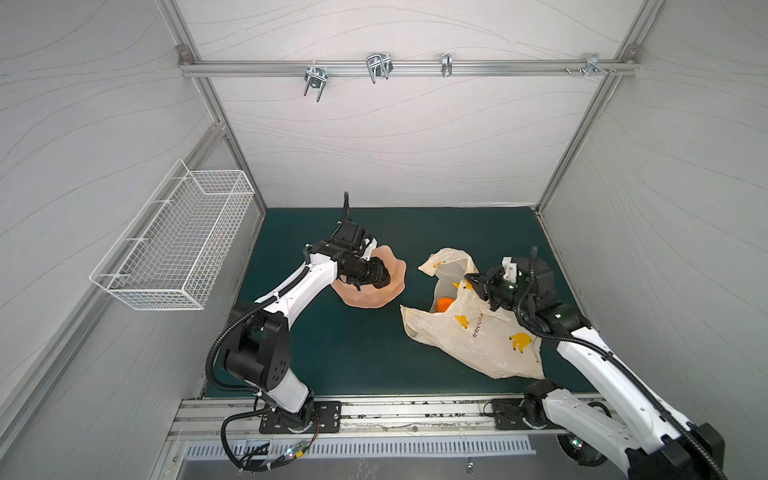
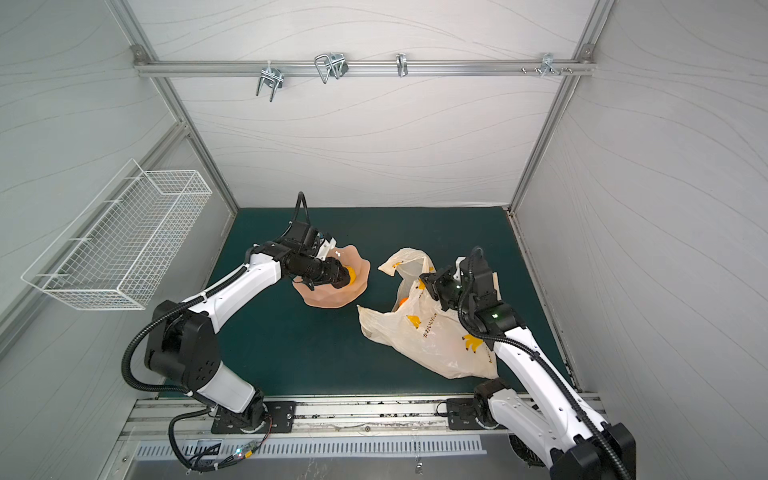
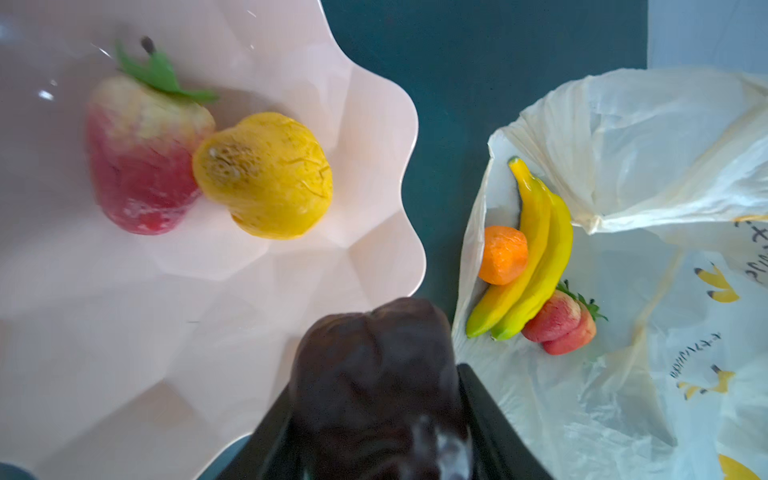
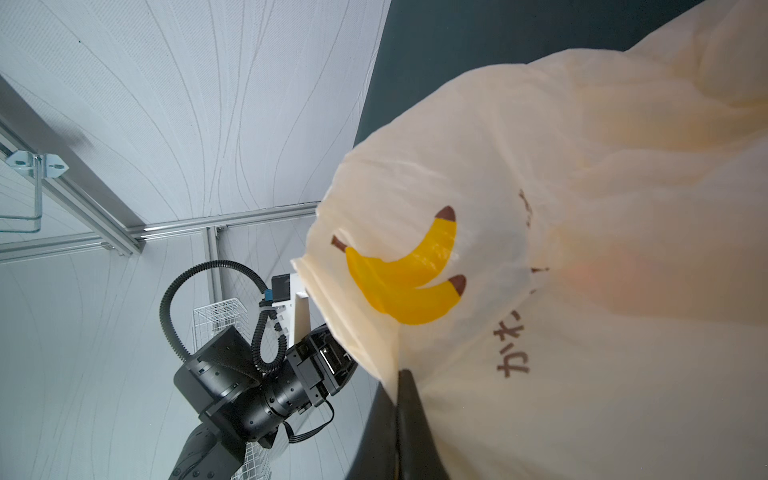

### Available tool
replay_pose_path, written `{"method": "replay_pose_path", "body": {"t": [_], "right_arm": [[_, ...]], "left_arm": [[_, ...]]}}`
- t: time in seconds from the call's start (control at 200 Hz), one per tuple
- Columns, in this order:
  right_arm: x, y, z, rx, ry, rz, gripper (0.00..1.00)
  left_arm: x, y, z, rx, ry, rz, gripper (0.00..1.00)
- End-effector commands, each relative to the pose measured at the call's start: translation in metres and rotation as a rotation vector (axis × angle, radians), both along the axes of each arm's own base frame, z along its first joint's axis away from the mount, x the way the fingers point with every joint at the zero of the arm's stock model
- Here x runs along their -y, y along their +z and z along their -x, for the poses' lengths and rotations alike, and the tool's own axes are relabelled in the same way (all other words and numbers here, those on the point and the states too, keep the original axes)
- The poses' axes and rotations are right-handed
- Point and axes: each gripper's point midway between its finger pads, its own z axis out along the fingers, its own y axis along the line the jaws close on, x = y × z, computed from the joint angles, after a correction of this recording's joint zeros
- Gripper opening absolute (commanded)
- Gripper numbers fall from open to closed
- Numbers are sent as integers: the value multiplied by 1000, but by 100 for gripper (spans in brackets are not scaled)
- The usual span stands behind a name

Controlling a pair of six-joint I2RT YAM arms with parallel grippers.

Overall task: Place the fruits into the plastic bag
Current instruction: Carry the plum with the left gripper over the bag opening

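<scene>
My left gripper (image 3: 374, 399) is shut on the dark brown-purple fruit (image 3: 370, 353) and hovers over the pink bowl (image 1: 374, 298) near its rim; it also shows in a top view (image 2: 347, 277). In the bowl lie a red strawberry (image 3: 141, 158) and a yellow pear-shaped fruit (image 3: 266, 174). The plastic bag (image 1: 478, 332) lies to the right with its mouth open. Inside it are two bananas (image 3: 536, 249), an orange (image 3: 503, 254) and two strawberries (image 3: 559, 328). My right gripper (image 4: 402, 382) is shut on the bag's upper edge and holds it up.
A white wire basket (image 1: 174, 245) hangs on the left wall. Metal hooks (image 1: 378, 66) sit on the rail high at the back. Green mat (image 1: 353, 345) lies between the bowl and the front rail.
</scene>
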Motion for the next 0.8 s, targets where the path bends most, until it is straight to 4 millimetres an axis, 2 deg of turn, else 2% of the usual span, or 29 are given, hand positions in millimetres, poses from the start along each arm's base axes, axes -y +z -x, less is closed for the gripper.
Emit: {"method": "replay_pose_path", "body": {"t": [0.0, 0.285, 0.795], "right_arm": [[2, -3, 0, -9, -13, -5, 0], [3, -3, 1, -10, -15, -5, 0], [3, -3, 0, -9, -15, -4, 0]], "left_arm": [[24, 26, 0, 50, -56, 188, 40], [32, 17, 12, 19, -71, 273, 39], [48, 21, 21, 25, -137, 336, 36]]}}
